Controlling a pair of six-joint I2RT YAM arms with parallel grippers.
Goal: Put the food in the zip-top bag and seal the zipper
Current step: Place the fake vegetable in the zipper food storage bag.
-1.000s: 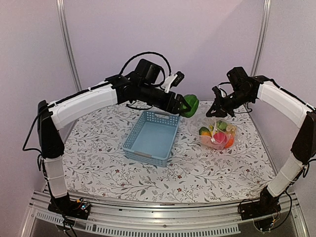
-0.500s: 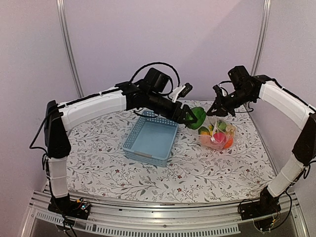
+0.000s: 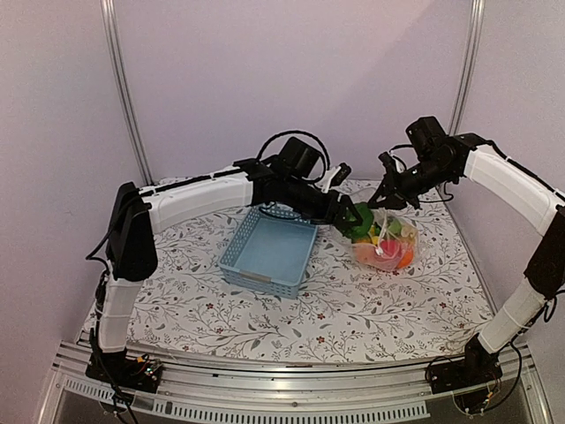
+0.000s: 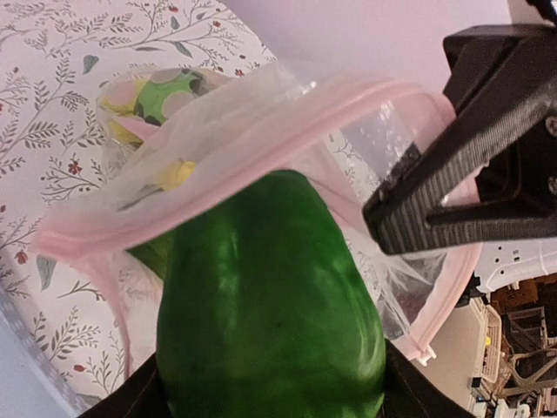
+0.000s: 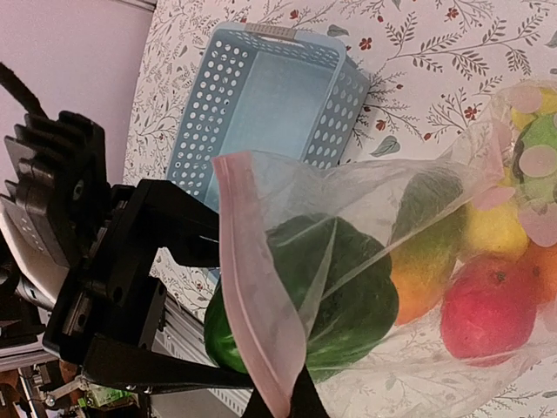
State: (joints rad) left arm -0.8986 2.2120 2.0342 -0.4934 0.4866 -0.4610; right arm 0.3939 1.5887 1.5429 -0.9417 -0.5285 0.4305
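Left fingers [image 5: 165, 370] are clamped on the glossy dark-green toy pepper [image 4: 270, 296], its nose right at the mouth of the clear crinkly zip-top bag [image 3: 388, 249]. Your right fingers [image 4: 435, 200] pinch the pale pink zipper strip [image 5: 250, 283], holding the mouth up. The bag sits on the counter [image 3: 353, 305], right of the blue lattice basket [image 3: 269, 247]. The pepper's long axis points into the opening, so I'd push straight in.
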